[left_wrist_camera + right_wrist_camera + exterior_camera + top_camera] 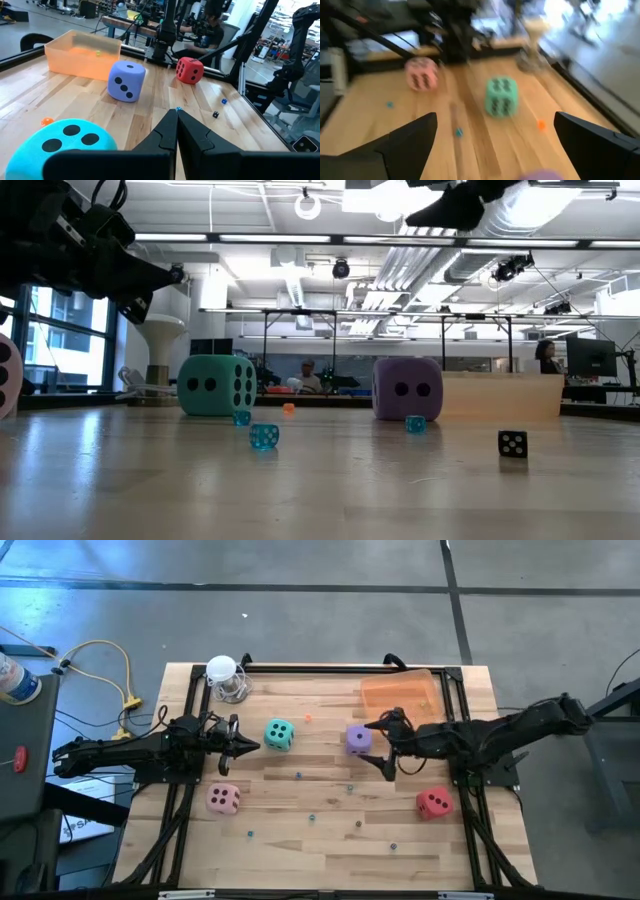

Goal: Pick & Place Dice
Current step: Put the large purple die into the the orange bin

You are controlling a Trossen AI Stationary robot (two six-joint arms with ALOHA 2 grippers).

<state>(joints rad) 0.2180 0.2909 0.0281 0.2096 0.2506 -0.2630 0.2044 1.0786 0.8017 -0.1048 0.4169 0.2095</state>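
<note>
**Four large dice on the table, neither gripper holding one**

From above, the left gripper (250, 745) sits with fingers pressed together, just beside the soft teal cube with dark pips (279, 735). The right gripper (378, 745) is spread wide and empty, next to the soft purple cube (359, 739). The pink cube (223, 799) lies near the left arm, the red cube (434, 803) near the right arm, all on the light wooden slatted table (330, 840). A translucent orange tray (400, 695) stands at the far edge.

At table height, teal (216, 385) and purple (407, 389) stand apart, small dice before them.

The left wrist shows closed fingers (195, 135), teal (65, 145) close by.

The right wrist, blurred, shows parted fingers (410, 140), pink (422, 73) and teal (501, 96) ahead.
</note>
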